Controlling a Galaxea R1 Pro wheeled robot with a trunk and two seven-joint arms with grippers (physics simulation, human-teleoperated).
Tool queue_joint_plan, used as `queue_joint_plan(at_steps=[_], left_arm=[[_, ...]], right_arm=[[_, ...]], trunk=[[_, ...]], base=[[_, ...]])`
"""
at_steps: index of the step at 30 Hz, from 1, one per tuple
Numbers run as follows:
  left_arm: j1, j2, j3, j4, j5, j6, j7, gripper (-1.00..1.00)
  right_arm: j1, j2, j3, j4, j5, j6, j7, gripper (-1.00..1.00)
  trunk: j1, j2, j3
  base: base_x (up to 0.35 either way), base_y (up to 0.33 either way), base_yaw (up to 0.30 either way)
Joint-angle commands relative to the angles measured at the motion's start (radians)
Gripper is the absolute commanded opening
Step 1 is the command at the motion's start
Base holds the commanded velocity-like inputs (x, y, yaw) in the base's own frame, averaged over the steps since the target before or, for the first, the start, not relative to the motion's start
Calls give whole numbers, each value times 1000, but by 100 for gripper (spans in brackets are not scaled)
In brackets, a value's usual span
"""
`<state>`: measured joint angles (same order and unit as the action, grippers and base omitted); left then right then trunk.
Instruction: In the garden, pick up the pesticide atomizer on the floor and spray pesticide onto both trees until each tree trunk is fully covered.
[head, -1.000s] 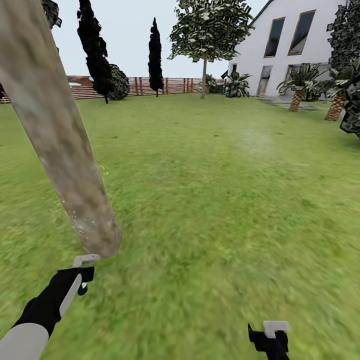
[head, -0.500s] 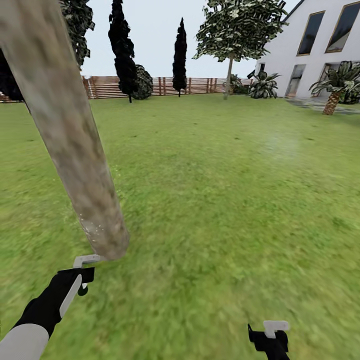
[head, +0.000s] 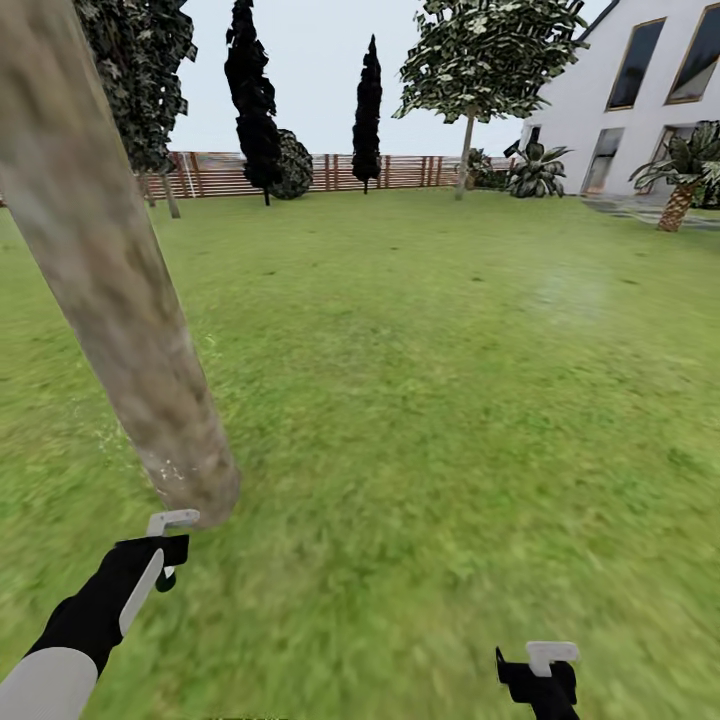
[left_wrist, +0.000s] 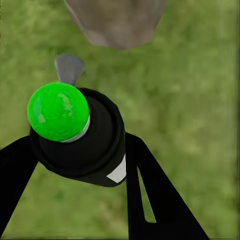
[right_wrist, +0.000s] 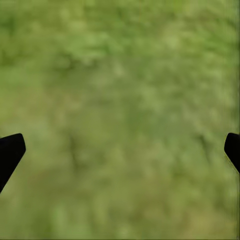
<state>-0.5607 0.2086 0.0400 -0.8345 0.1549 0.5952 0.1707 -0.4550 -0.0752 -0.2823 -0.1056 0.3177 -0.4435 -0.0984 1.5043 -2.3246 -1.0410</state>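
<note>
Lawn (head: 430, 400) | near left: tree trunk (head: 110, 290) just beyond left hand (head: 165, 550) pinching pesticide atomizer (left_wrist: 75, 132) | right hand (right_wrist: 120, 150) spread | far: fence (head: 330, 172), house (head: 640, 110)

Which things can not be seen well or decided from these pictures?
- Tree trunk: its top is cut off by the head view's upper edge; whether it is fully covered with spray cannot be told.
- Pesticide atomizer: the left gripper's fingers hide its lower body in the left wrist view.
- Right gripper: cut off by the head view's lower edge.
- Distant tree: trunk too small to judge.
</note>
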Motion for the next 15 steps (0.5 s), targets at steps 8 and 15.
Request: queue_joint_plan(at_steps=[8, 15], left_arm=[[-1, 0, -1, -2, 11, 5, 6, -100], [-1, -1, -2, 0, 11, 5, 6, -100]], right_arm=[[-1, 0, -5, 1, 12, -3, -4, 100], [-1, 0, -5, 1, 12, -3, -4, 100]], trunk=[[0, 0, -1], [0, 0, -1]], base=[[1, -274, 270], [98, -274, 278]])
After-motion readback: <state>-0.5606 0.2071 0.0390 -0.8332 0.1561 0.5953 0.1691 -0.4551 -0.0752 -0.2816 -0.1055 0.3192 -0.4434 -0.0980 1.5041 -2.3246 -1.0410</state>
